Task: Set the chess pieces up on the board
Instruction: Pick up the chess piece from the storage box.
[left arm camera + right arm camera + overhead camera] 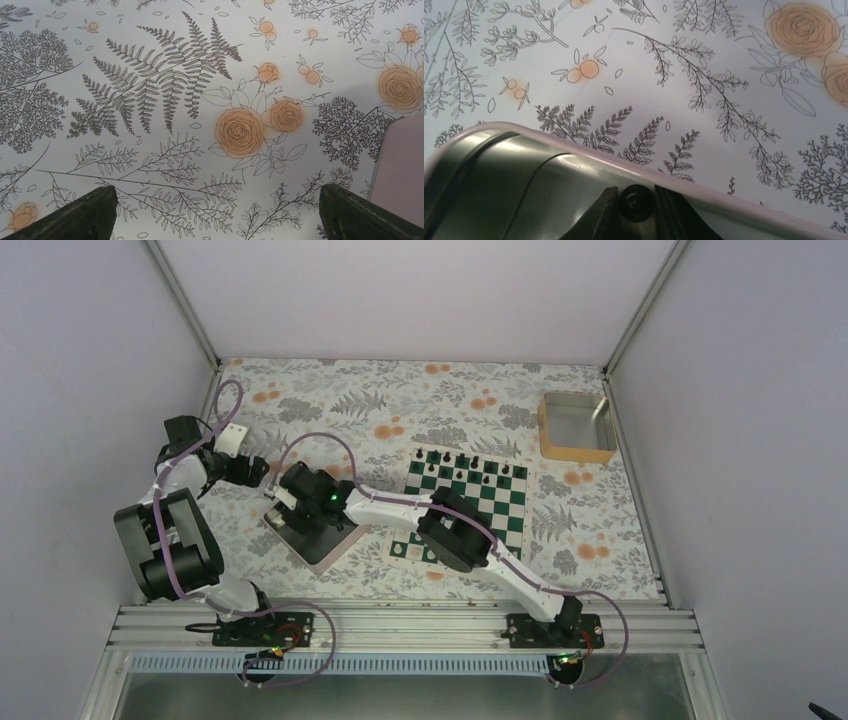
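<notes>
In the right wrist view my right gripper [637, 206] is down inside the shiny metal tray [524, 185], its two dark fingers pressed against either side of a small round black chess piece [636, 199]. From above, that gripper [300, 502] sits over the tray [322, 545], left of the green and white board [497, 508]. Several black chess pieces [460, 459] stand along the board's far rows. My left gripper [217, 215] hangs open over the floral cloth with nothing between its fingers. It shows in the top view [258, 470] just beyond the tray.
A yellow-rimmed tin box [577, 427] stands at the back right near the enclosure wall. The right arm's elbow [455, 530] covers the board's middle squares. The tray's pinkish rim [400, 170] lies close to the right of the left fingers.
</notes>
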{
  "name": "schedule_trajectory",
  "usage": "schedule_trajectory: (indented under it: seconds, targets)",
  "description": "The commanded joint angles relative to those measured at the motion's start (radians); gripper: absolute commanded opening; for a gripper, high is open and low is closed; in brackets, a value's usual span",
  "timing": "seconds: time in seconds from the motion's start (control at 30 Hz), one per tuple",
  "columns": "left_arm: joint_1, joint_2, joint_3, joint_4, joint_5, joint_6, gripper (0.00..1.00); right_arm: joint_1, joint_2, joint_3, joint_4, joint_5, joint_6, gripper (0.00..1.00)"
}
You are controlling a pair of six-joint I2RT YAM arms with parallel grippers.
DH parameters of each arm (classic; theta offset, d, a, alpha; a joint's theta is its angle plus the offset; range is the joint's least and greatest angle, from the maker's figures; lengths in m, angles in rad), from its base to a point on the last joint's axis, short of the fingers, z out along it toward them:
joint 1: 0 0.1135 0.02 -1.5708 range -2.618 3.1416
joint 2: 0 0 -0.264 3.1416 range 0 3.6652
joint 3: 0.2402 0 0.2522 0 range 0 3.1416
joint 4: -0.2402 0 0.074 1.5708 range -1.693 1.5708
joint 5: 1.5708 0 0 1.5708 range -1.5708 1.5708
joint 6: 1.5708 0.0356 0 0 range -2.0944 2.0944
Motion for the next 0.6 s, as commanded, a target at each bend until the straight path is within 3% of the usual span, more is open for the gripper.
schedule_trajectory:
  seconds: [0.0, 0.27, 0.57]
  targets:
    - [0.007, 0.02, -0.005, 0.018, 0.028, 0.016, 1.0, 0.016, 0.034, 0.022, 0.016, 0.025, 0.015, 0.19]
    - [0.007, 0.02, -0.007, 0.018, 0.027, 0.014, 1.0, 0.016, -0.001, -0.016, 0.021, 0.032, 0.011, 0.05]
    - [0.007, 0.005, 0.018, -0.007, 0.031, 0.012, 1.0, 0.015, -0.102, -0.073, 0.01, 0.054, -0.006, 0.04]
